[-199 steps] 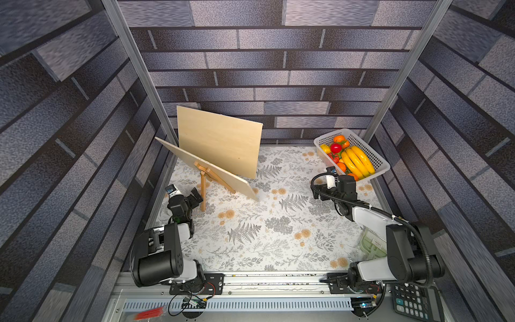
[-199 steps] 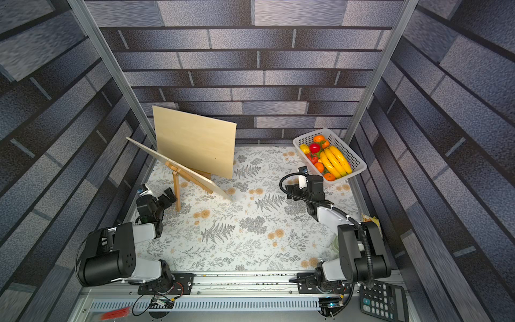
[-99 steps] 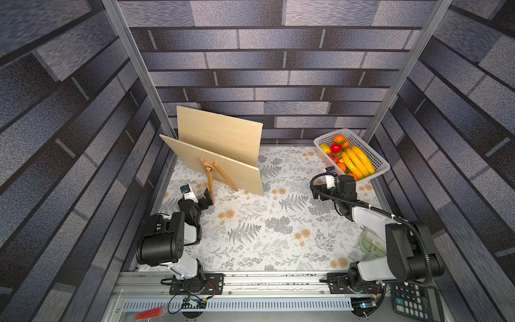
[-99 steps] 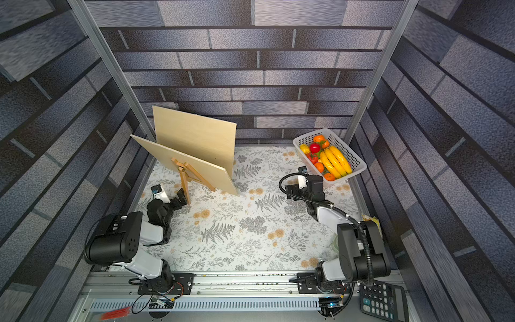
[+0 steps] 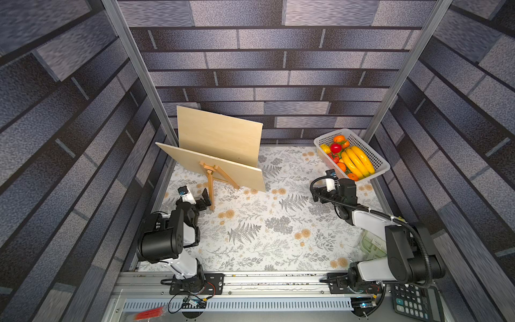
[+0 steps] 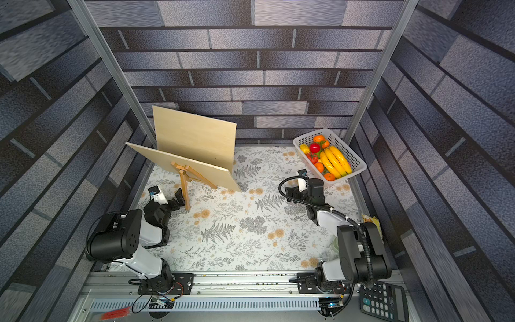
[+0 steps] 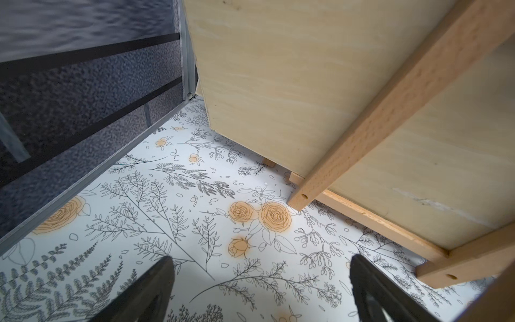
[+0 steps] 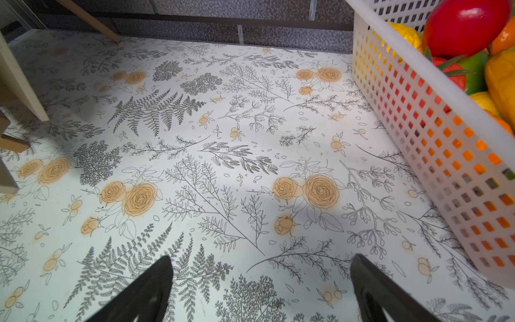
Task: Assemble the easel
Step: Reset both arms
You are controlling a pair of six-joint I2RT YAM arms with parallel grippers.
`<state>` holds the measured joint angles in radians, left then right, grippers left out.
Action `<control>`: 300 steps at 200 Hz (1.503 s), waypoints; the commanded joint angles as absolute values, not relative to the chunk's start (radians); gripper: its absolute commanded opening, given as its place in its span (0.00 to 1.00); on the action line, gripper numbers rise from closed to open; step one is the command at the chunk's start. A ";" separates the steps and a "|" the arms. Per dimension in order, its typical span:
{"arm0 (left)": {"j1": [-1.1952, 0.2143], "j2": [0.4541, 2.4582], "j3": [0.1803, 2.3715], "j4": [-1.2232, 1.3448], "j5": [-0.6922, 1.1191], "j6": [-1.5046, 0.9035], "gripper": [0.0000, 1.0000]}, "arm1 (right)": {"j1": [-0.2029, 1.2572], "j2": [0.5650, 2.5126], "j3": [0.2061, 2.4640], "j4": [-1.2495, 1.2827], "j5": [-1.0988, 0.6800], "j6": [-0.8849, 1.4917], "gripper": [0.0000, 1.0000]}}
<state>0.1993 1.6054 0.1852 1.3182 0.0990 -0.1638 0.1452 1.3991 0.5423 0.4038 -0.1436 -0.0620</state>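
The wooden easel (image 5: 211, 182) stands at the back left of the table on its legs, carrying a pale plywood board (image 5: 223, 168) that tilts forward. A second board (image 5: 220, 133) stands upright behind it on its own easel. My left gripper (image 5: 204, 198) is open and empty just left of the easel's rear leg (image 6: 185, 195). In the left wrist view the easel leg (image 7: 390, 111) and the board (image 7: 278, 69) loom ahead, and no part lies between the fingers (image 7: 164, 273). My right gripper (image 5: 317, 193) hangs open and empty over the mat, near the basket.
A white basket (image 5: 328, 135) of plastic fruit sits tilted at the back right, its wall (image 8: 418, 125) close beside my right gripper (image 8: 260, 269). A calculator (image 5: 412, 301) lies off the front right corner. Aluminium posts frame the back corners.
My left arm has swung right, bringing the open gripper up beside the easel's rear leg. The easel and its tilted board have shifted slightly right. The right arm has not moved.
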 commanded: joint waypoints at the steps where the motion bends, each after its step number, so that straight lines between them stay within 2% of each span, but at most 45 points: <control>1: 0.200 1.609 0.202 1.328 0.141 -0.164 1.00 | 0.140 1.359 0.522 0.448 -0.143 -0.073 1.00; 75: 0.201 1.610 0.201 1.331 0.143 -0.165 1.00 | 0.135 1.336 0.319 0.781 -0.142 -0.200 1.00; 114: 0.202 1.610 0.201 1.331 0.146 -0.166 1.00 | 0.107 1.415 0.311 0.890 -0.069 -0.135 1.00; 133: 0.202 1.612 0.200 1.333 0.145 -0.166 1.00 | 0.076 1.486 0.243 1.070 0.006 -0.077 1.00; 146: 0.202 1.612 0.199 1.334 0.147 -0.165 1.00 | 0.075 1.615 0.223 1.313 0.038 -0.062 1.00; 163: 0.201 1.612 0.199 1.336 0.147 -0.166 1.00 | 0.076 1.532 0.320 0.976 0.073 -0.059 1.00; 180: 0.203 1.613 0.198 1.339 0.147 -0.166 1.00 | 0.069 1.542 0.361 0.926 0.180 0.000 1.00; 300: 0.204 1.615 0.196 1.345 0.149 -0.166 1.00 | 0.059 1.553 0.359 0.949 0.077 -0.020 1.00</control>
